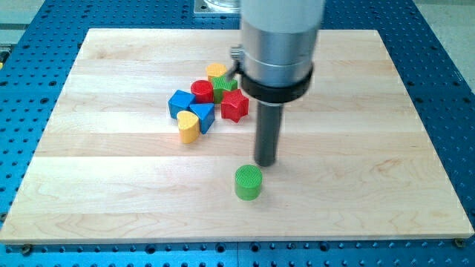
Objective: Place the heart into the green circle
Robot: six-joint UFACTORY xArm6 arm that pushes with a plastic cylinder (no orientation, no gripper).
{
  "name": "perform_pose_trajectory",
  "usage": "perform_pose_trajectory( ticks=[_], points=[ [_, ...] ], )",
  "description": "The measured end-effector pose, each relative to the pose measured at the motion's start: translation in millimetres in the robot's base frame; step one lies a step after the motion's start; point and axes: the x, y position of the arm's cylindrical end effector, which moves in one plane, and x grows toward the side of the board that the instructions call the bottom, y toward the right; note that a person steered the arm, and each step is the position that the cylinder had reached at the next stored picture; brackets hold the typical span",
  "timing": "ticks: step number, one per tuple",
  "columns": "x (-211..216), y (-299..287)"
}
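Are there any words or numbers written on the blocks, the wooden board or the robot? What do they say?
None: no word, number, label or sign can be read anywhere in the camera view.
The wooden board is bare wood.
The yellow heart, green circle and other blocks show only ridges, no print.
The arm's metal housing is plain, as is my tip, just above the green circle.

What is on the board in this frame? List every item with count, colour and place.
green cylinder: 1, green, alone toward the view's bottom, centre
yellow heart: 1, yellow, lower left of the cluster
blue blocks: 2, blue, cluster's left side
red cylinder: 1, red, cluster's middle
red star-like block: 1, red, cluster's right
green block: 1, green, partly hidden
yellow block: 1, yellow, cluster's top
wooden board: 1, light wood
my tip: 1, dark rod, just above-right of the green cylinder
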Motion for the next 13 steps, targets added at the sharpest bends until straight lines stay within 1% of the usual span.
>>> perform_pose_trajectory(
  ticks=[1, 2, 3, 4, 5, 6, 7, 8, 9, 10, 11, 12, 13],
  points=[
    [56, -35],
    [21, -25],
    [-51, -94],
    [-50, -198],
    [-41, -264],
    [-97, -318],
    [-114, -259],
    [-56, -195],
    [-45, -171],
    [-73, -191],
    [-95, -244],
    [-91, -280],
    [-61, -192]
  ],
)
